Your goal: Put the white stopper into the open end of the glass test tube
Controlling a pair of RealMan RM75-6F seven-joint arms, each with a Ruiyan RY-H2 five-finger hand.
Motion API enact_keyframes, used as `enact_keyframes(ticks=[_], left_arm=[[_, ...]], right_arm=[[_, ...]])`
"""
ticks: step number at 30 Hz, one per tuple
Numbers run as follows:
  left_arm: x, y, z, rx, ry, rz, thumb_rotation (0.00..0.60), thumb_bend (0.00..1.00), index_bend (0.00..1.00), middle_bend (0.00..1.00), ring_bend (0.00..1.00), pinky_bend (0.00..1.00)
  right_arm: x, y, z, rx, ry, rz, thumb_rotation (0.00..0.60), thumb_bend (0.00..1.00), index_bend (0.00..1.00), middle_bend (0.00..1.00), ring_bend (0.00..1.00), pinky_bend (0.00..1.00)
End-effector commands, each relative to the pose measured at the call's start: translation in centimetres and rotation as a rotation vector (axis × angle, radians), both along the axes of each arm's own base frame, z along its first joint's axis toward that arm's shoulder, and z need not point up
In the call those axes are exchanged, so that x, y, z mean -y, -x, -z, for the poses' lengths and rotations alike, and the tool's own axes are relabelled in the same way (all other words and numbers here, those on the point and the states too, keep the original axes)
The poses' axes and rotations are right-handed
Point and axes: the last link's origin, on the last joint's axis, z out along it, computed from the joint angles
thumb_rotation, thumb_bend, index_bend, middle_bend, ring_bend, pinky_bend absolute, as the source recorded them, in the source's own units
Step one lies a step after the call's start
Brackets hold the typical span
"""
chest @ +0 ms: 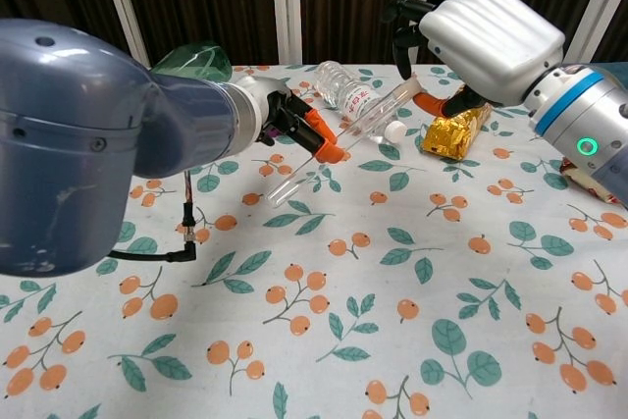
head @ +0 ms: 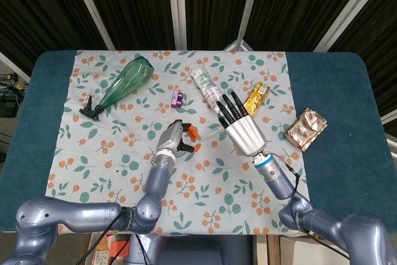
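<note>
The glass test tube (chest: 339, 139) slants above the cloth, its closed end low at the left. My left hand (chest: 275, 113) grips it about midway with orange-tipped fingers (chest: 322, 141). The white stopper (chest: 413, 86) sits at the tube's upper, open end. My right hand (chest: 481, 31) reaches in level from the right to that end, and its dark fingers and orange thumb tip (chest: 428, 100) pinch the stopper. How deep the stopper sits in the tube cannot be told. In the head view the left hand (head: 172, 141) and right hand (head: 240, 127) meet near the cloth's middle, with the tube (head: 213, 133) faint between them.
A green spray bottle (head: 124, 82) lies at the back left, beside a small purple piece (head: 177, 97). A plastic water bottle (head: 206, 88) and a gold packet (head: 254, 97) lie just behind the hands. A snack packet (head: 305, 128) lies to the right. A black cable (chest: 182, 233) hangs from the left arm.
</note>
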Motion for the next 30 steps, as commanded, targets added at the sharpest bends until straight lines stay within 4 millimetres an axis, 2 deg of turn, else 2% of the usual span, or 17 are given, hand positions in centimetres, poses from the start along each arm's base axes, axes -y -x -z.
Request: enact_keyframes(ticks=[1,30], left_arm=[[0.03,-0.05,0.05,0.001,0.002,0.000,0.600,0.48,0.60,0.52,0.06,0.00],[0.23,-0.82,0.12,0.010,0.007,0.018,0.600,0.48,0.60,0.52,0.07,0.00]], right_arm=[[-0.04,-0.03,0.02,0.001,-0.001,-0.001,0.600,0.45,0.63,0.21,0.00,0.00],[-0.47,-0.13,0.04,0.000,-0.010,-0.009,0.600,0.45,0.62,0.21,0.00,0.00]])
